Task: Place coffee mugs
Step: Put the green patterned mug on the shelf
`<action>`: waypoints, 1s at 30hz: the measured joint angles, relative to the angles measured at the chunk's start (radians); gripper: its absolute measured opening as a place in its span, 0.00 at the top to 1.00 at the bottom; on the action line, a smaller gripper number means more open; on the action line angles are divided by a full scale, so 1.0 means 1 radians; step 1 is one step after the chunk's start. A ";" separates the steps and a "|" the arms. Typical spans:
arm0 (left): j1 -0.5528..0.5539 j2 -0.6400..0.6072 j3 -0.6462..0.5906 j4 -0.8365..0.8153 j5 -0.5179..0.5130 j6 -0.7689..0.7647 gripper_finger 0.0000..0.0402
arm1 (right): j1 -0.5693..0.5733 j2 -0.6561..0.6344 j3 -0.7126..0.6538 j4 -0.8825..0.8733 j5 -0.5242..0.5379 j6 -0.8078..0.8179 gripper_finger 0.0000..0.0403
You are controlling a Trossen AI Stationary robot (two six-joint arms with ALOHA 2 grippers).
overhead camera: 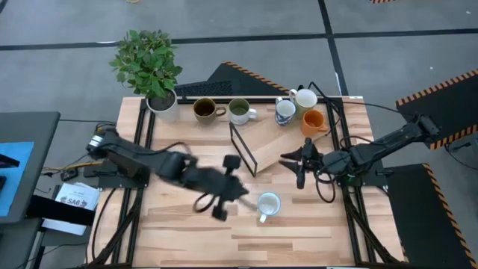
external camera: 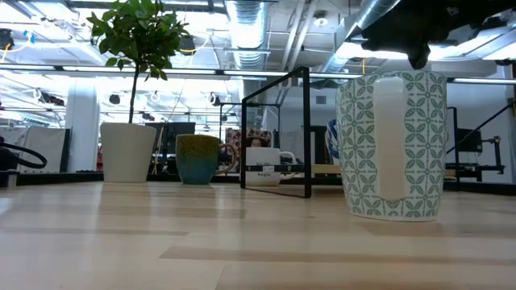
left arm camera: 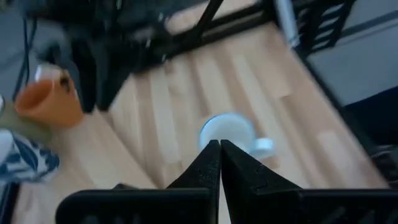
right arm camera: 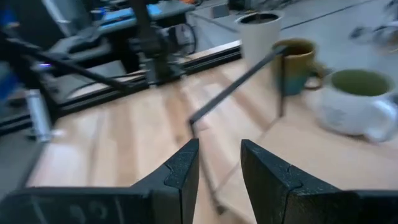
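A white mug with a green leaf pattern [overhead camera: 268,203] [external camera: 393,145] [left arm camera: 229,130] stands upright on the table near its near edge. My left gripper [overhead camera: 245,195] [left arm camera: 219,152] is shut, its tips high above and to the left of this mug [external camera: 419,52]. Five more mugs stand along the far edge: brown [overhead camera: 204,109] [right arm camera: 297,59], pale with green inside [overhead camera: 240,110] [right arm camera: 357,99], blue-patterned [overhead camera: 284,110], cream [overhead camera: 305,98] and orange [overhead camera: 314,121] [left arm camera: 51,102]. My right gripper [overhead camera: 287,159] [right arm camera: 219,168] is open and empty, over the table's right half.
A black wire frame [overhead camera: 243,149] [external camera: 278,133] stands upright mid-table between the two grippers. The white pot with the green plant [overhead camera: 163,101] [external camera: 127,151] sits at the far left corner. A keyboard [overhead camera: 213,90] lies beyond the far edge. Bare wood [overhead camera: 172,224] shows on the near left.
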 joint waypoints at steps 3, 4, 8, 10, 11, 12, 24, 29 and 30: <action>-0.074 -0.028 -0.004 0.007 -0.077 0.005 1.00 | 0.003 0.028 0.000 0.042 -0.097 0.043 0.64; -0.092 -0.034 -0.018 0.025 -0.110 0.011 1.00 | 0.005 0.041 0.000 0.069 -0.135 0.055 0.64; -0.143 -0.078 -0.142 0.128 -0.246 0.007 1.00 | 0.011 0.103 0.033 0.072 -0.328 0.107 0.64; -0.146 -0.106 -0.234 0.178 -0.293 -0.015 1.00 | 0.027 0.142 0.085 0.039 -0.377 0.128 0.64; -0.145 -0.123 -0.284 0.212 -0.309 -0.030 1.00 | 0.038 0.165 0.121 0.000 -0.381 0.129 0.64; -0.141 -0.141 -0.338 0.252 -0.317 -0.045 1.00 | 0.049 0.189 0.161 -0.063 -0.381 0.132 0.64; -0.145 -0.441 -0.820 0.731 -0.327 -0.139 1.00 | 0.080 0.503 0.553 -0.713 -0.340 0.358 0.64; -0.145 -0.505 -0.859 0.716 -0.324 -0.167 1.00 | 0.074 0.597 0.604 -0.733 -0.353 0.364 0.64; -0.145 -0.509 -0.865 0.716 -0.324 -0.167 1.00 | 0.073 0.612 0.612 -0.729 -0.356 0.364 0.64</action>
